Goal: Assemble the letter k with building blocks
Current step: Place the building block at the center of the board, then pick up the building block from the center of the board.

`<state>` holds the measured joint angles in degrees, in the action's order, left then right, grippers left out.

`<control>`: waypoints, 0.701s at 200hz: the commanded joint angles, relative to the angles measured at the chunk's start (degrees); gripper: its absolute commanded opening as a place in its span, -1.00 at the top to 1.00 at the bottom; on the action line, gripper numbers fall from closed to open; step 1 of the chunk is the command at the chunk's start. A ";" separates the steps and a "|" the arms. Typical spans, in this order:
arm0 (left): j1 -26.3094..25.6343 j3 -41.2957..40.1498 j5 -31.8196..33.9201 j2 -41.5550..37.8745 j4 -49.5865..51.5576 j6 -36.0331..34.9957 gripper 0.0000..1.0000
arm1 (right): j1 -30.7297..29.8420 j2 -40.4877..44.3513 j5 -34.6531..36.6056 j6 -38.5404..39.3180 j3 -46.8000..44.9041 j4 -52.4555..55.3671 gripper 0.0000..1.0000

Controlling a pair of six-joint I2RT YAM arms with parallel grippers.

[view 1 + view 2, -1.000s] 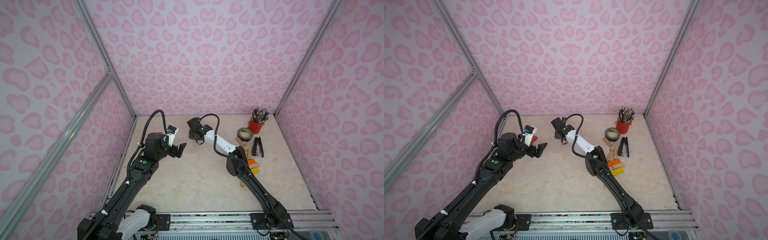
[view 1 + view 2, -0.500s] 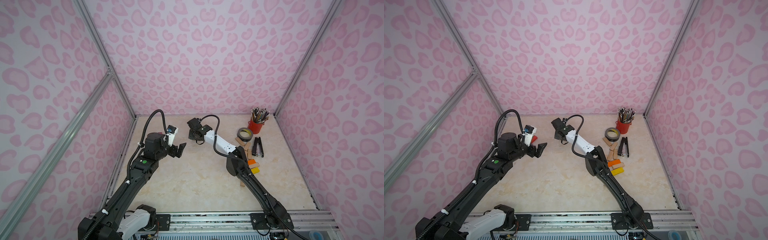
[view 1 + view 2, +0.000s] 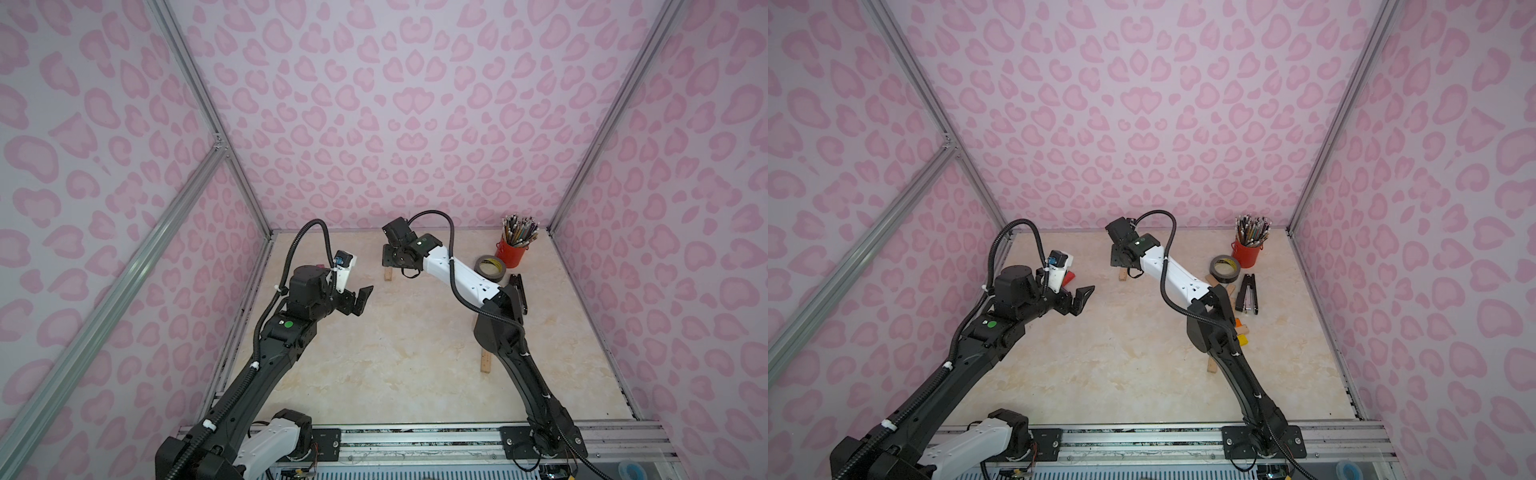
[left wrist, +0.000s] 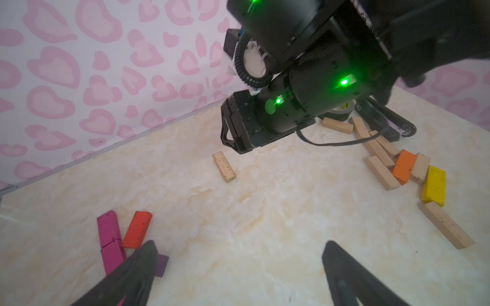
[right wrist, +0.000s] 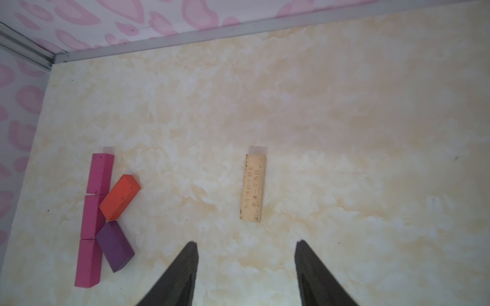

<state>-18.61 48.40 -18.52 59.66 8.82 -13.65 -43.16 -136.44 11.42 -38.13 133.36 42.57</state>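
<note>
Three magenta building blocks [image 5: 96, 201] lie end to end in a column near the left wall. An orange-red block [image 5: 120, 197] and a purple block [image 5: 115, 246] slant off the column like the arms of a K. A plain wood block [image 5: 253, 188] lies flat and alone to their right, just beyond my right gripper [image 5: 246, 254], which is open and empty above the table. In both top views that gripper [image 3: 388, 264] points down over the wood block [image 3: 388, 274]. My left gripper [image 4: 238, 254] hangs open and empty, with the K's blocks [image 4: 108, 238] beside one fingertip.
A heap of loose blocks lies to the right: orange [image 4: 404, 167], yellow [image 4: 434, 185] and several wood ones [image 4: 445, 225]. At the back right stand a red pencil cup [image 3: 515, 249], a grey tape roll [image 3: 490, 266] and a black stapler [image 3: 518, 291]. One wood block [image 3: 485, 361] lies by the right arm.
My right gripper's jaws have spread apart and the wood block lies free on the table. The right arm has lifted away from it, and the left gripper stays open.
</note>
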 commanded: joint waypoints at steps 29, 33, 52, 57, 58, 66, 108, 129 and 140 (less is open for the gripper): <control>-4.20 -2.35 -6.61 -3.16 -4.03 -4.81 -0.98 | 2.63 25.40 2.19 7.70 -35.26 -10.31 -0.25; -4.95 -2.50 -6.29 -3.42 -3.64 -5.70 -0.98 | 3.06 27.77 1.92 7.90 -38.44 -11.28 -0.25; -7.41 -3.74 -6.33 -4.90 -3.38 -8.26 -0.99 | 4.96 38.08 2.08 8.53 -51.44 -13.39 -0.27; -7.83 -4.18 -6.83 -5.30 -3.89 -8.63 -0.99 | 5.43 40.86 2.63 8.59 -54.73 -13.56 -0.27; -7.93 -4.32 -6.90 -5.36 -3.98 -8.70 -0.99 | 5.57 41.14 2.77 8.55 -55.37 -13.56 -0.27; -8.57 -5.23 -7.93 -5.89 -4.98 -9.38 -1.00 | 6.53 46.23 3.55 8.23 -60.86 -13.59 -0.28; -12.28 -7.26 -11.64 -4.46 -5.18 -13.85 -0.97 | 10.53 67.60 3.93 6.33 -81.47 -12.45 -0.32; -13.49 -6.78 -13.67 -2.71 -4.45 -14.46 -0.96 | 11.45 74.61 3.97 5.25 -88.76 -11.34 -0.42; -13.80 -6.52 -14.40 -1.90 -4.14 -14.75 -0.96 | 11.81 76.08 3.87 4.47 -91.58 -10.51 -0.42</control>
<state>-31.64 41.28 -29.54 56.38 5.28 -26.24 -32.05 -63.90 14.98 -31.94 47.51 30.85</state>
